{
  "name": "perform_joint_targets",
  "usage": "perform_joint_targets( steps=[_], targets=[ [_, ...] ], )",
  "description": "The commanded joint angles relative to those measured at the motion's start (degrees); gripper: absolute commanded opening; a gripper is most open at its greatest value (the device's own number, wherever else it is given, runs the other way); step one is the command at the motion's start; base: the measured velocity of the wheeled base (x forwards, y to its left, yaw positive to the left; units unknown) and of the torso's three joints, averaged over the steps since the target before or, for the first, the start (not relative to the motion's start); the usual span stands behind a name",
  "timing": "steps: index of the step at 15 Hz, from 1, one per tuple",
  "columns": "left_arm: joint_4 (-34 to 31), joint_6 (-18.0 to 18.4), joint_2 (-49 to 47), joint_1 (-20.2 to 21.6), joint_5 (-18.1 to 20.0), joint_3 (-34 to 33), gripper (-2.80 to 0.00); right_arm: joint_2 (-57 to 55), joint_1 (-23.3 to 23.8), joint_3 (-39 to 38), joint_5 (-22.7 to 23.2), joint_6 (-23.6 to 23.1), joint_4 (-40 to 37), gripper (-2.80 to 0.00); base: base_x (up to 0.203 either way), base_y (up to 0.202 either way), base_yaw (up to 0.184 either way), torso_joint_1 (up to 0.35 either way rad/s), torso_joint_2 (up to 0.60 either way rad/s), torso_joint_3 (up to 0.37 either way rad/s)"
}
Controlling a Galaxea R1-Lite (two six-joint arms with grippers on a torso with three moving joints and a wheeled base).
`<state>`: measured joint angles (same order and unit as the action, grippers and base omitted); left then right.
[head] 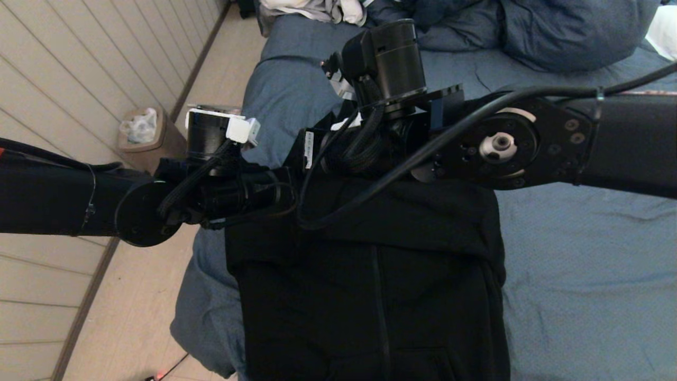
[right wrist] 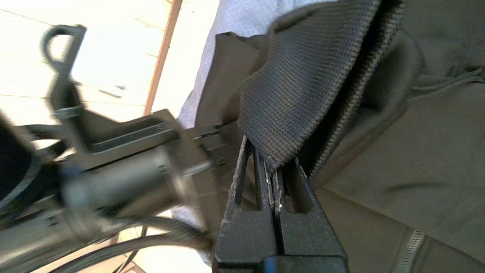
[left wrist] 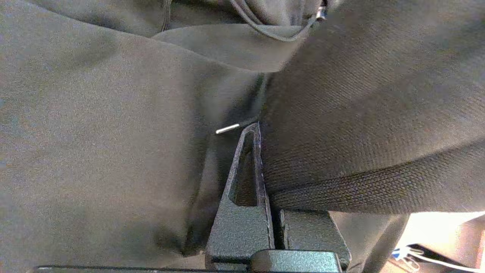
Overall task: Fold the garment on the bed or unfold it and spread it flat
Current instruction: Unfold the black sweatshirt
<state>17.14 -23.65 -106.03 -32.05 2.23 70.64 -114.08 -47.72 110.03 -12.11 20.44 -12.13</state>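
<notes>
I have both arms crossed in over the middle of the bed [head: 582,275], and both grippers are pinched tight on the garment [head: 370,296]. The black hoodie lies under and on the near side of the two wrists, its zip running away from them down the middle of the body, with the blue-grey sheet showing on either side of it.

My right gripper [right wrist: 273,170] has its jaws closed on a ribbed band of the garment; the knitted edge rises straight out from between the fingertips and folds over, with a line of zipper teeth [right wrist: 352,106] well away from it to the lower right. The left arm's wrist sits close alongside this gripper, blurred.

My left gripper [left wrist: 261,151] is also clamped: one finger [left wrist: 246,182] shows clearly, the other is buried under a thick ribbed hem that drapes across it. Smooth black fabric fills everything beyond the tips, and a drawstring [left wrist: 265,32] loops across the cloth well beyond them.

Past both grippers, at the far end of the bed, lie a puffy blue-grey duvet [head: 555,32] and a white and grey cloth [head: 317,10]. A small bin [head: 143,135] stands on the floor beside the left arm.
</notes>
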Motion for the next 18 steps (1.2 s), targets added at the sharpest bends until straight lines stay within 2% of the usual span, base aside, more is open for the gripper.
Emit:
perform_joint_targets(
  steps=[1, 2, 8, 11, 13, 15, 18],
  targets=[
    [0.2, -0.1, 0.8, 0.0, 0.1, -0.3, -2.80, 0.0, 0.1, -0.1, -0.5, 0.0, -0.1, -2.80, 0.000, 0.000, 0.000, 0.000, 0.00, 0.000],
    [0.1, -0.1, 0.8, 0.0, 0.1, -0.5, -2.80, 0.0, 0.0, -0.1, -1.1, 0.1, -0.2, 0.00, 0.000, 0.000, 0.000, 0.000, 0.00, 0.000],
    [0.8, -0.1, 1.3, 0.3, 0.1, -2.8, -2.80, 3.6, 0.2, 0.5, -1.1, -0.4, 0.0, 0.00, 0.000, 0.000, 0.000, 0.000, 0.00, 0.000],
    [0.4, -0.3, 2.5, 4.0, 0.6, -2.8, -2.80, 9.7, 1.9, 0.1, -1.2, -0.7, -0.5, 0.00, 0.000, 0.000, 0.000, 0.000, 0.00, 0.000],
    [0.2, -0.3, 4.6, 9.1, 1.8, -2.4, -2.80, 13.3, 5.8, -2.3, -0.8, -0.8, -0.5, 0.00, 0.000, 0.000, 0.000, 0.000, 0.00, 0.000],
    [0.1, -0.3, 6.5, 16.0, 2.8, -2.0, -2.80, 16.5, 8.6, -7.3, -0.6, -0.7, -0.3, 0.00, 0.000, 0.000, 0.000, 0.000, 0.00, 0.000],
    [0.5, -0.2, 8.3, 29.1, 4.7, -1.8, -2.80, 21.7, 11.9, -16.8, -0.2, -0.4, 0.1, 0.00, 0.000, 0.000, 0.000, 0.000, 0.00, 0.000]
  ],
)
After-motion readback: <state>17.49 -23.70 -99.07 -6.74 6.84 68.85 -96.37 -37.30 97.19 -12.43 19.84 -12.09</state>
